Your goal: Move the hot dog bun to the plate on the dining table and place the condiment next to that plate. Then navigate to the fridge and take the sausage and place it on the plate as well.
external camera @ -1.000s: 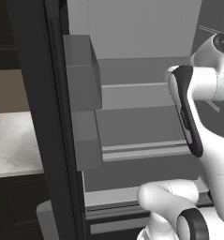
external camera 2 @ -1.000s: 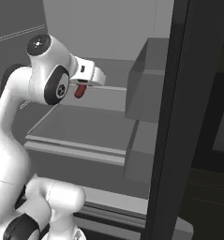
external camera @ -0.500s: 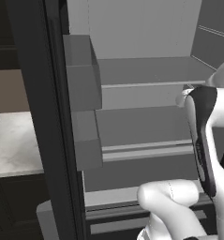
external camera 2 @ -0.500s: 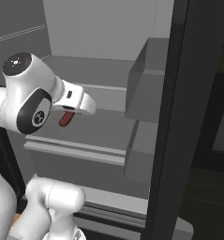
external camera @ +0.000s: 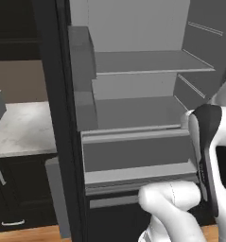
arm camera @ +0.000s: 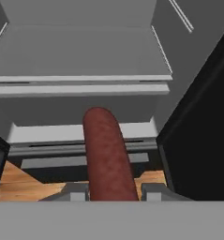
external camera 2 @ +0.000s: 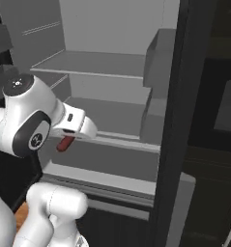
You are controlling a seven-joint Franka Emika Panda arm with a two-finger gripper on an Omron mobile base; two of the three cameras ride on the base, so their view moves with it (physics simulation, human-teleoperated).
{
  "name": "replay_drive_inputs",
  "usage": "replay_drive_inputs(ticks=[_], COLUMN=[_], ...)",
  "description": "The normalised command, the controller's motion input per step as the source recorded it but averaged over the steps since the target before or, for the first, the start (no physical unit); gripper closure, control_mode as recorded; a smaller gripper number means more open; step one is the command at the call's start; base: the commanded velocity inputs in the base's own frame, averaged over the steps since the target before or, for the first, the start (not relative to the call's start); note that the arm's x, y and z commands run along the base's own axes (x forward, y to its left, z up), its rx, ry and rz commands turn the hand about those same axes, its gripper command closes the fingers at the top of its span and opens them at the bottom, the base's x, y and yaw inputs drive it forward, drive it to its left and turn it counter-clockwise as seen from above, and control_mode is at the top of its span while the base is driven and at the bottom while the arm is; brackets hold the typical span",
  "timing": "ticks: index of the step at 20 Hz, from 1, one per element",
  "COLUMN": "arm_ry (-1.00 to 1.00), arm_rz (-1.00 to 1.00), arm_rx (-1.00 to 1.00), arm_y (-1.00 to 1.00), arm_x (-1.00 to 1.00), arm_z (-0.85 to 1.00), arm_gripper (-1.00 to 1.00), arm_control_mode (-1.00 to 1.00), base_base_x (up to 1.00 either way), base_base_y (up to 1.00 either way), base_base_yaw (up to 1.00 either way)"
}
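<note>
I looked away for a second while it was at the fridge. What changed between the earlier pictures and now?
The arm drew back out of the fridge and lowered, carrying the sausage with it. The tool stayed shut on the sausage throughout; nothing was let go. The fridge shelves and the open door look unchanged.

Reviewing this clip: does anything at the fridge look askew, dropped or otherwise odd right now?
Nothing stands out. The gripper is shut on the sausage, which sticks straight out from it in front of the open fridge. The shelves look level, with nothing spilled.

Pale grey fridge shelves (external camera: 147,61) stand above a wooden floor (arm camera: 19,183).
</note>
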Motion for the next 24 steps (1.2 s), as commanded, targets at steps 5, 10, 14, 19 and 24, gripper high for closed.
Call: replay_drive_inputs(ticks=[5,10,14,19,24], arm_ry=[0.0,0.0,0.0,0.0,0.0], arm_rz=[0.0,0.0,0.0,0.0,0.0], arm_rx=[0.0,0.0,0.0,0.0,0.0], arm_y=[0.0,0.0,0.0,0.0,0.0], arm_x=[0.0,0.0,0.0,0.0,0.0], arm_z=[0.0,0.0,0.0,0.0,0.0], arm_gripper=[1.0,1.0,1.0,1.0,1.0], arm_control_mode=[1.0,1.0,1.0,1.0,1.0], base_base_x=[-1.0,-0.98,-0.69,-0.34,0.42], base_base_y=[0.28,0.05,-0.02,-0.3,-0.55], base_base_yaw=[-0.28,-0.71,-0.78,-0.76,-0.7])
